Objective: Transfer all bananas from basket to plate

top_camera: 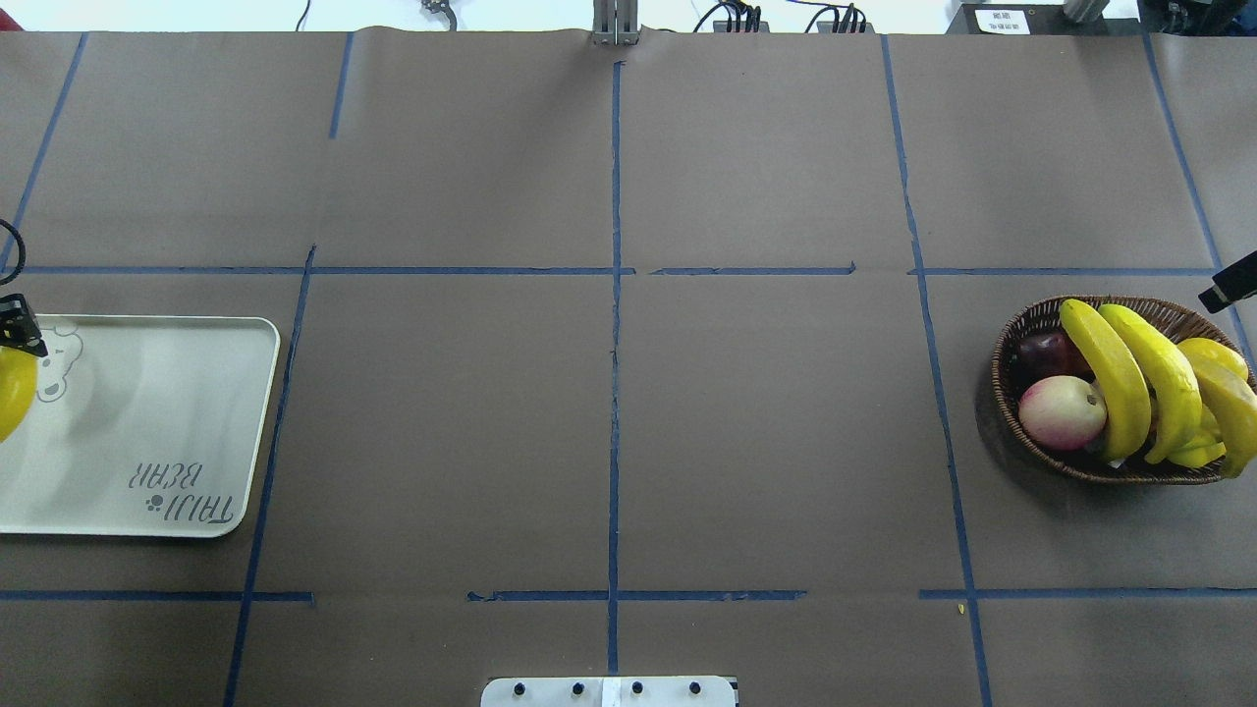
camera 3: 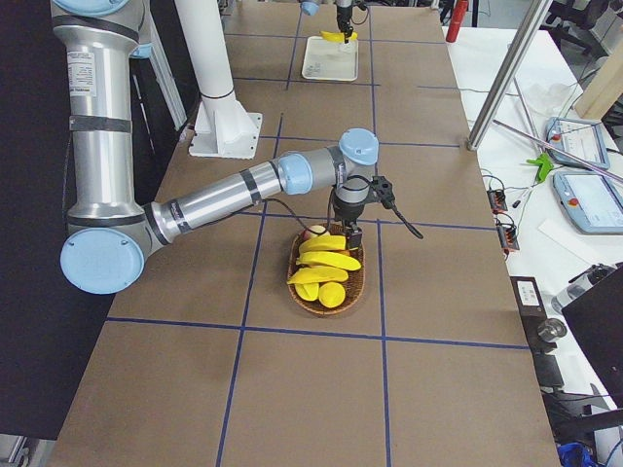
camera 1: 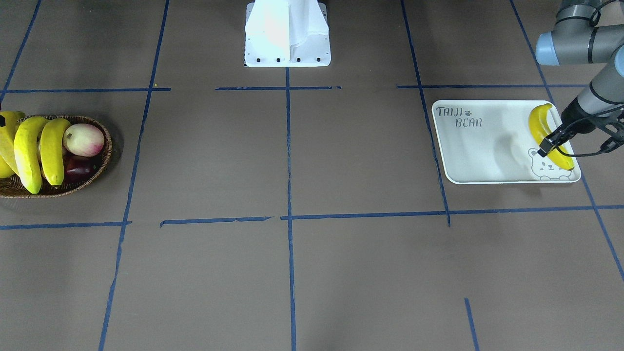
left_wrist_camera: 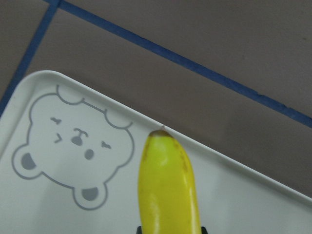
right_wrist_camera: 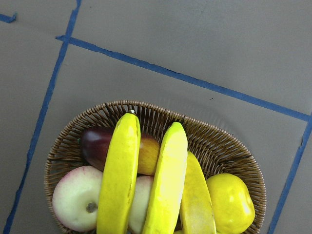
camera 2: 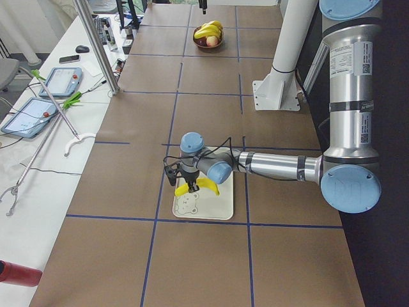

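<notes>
Brown taped table (camera 1: 341, 273) bears basket (camera 1: 29, 193), plate (camera 1: 475, 156) and white pedestal (camera 1: 287, 46).

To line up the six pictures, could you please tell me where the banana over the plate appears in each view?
Exterior front-facing: the banana in the left claw, far right.
Overhead exterior: banana cut off at the left edge.
Exterior left: banana at centre, below the near arm.
Exterior right: banana tiny, top centre.
Left wrist: banana bottom centre.
Right wrist: not in it.
Shared landmark: the bear drawing on the plate.
</notes>
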`<state>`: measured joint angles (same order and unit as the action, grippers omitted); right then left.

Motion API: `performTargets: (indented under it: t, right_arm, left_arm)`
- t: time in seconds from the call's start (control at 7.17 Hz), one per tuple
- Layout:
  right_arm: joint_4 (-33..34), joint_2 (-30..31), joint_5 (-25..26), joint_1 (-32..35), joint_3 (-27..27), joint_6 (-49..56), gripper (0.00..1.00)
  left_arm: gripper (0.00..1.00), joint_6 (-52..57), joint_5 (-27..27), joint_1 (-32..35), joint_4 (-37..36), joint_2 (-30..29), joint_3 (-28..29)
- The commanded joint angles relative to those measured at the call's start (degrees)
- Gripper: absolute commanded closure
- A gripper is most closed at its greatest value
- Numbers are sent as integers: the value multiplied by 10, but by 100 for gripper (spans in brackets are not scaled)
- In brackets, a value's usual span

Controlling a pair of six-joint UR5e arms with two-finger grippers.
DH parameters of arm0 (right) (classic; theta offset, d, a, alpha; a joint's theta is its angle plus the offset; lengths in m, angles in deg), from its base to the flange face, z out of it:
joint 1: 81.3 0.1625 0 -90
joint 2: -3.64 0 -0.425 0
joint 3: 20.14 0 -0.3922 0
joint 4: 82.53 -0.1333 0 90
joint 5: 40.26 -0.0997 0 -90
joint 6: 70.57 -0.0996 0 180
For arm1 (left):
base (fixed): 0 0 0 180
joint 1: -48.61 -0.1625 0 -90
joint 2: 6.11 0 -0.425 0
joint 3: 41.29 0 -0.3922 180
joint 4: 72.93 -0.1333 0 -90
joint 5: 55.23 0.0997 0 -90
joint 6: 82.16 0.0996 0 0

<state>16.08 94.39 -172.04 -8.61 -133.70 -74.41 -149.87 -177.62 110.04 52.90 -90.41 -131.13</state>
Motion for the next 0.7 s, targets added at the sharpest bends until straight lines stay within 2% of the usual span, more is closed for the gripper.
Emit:
performTargets:
  t: [0.0,0.14,0.28,0.56]
  right_arm:
    - [-1,7,-1,4,-2,4,0]
    - [-1,7,-1,4,-3,4,0]
    - [-2,9,-1,4,-4,0,0]
    - [-2,9,-1,4,-5,-9,0]
  left_arm:
    - [88,-2,1,7,83,1,64]
    - [64,4,1,8,88,3,77]
    - [2,7,0,9,93,3,75]
    - [0,7,-83,50,136,2,71]
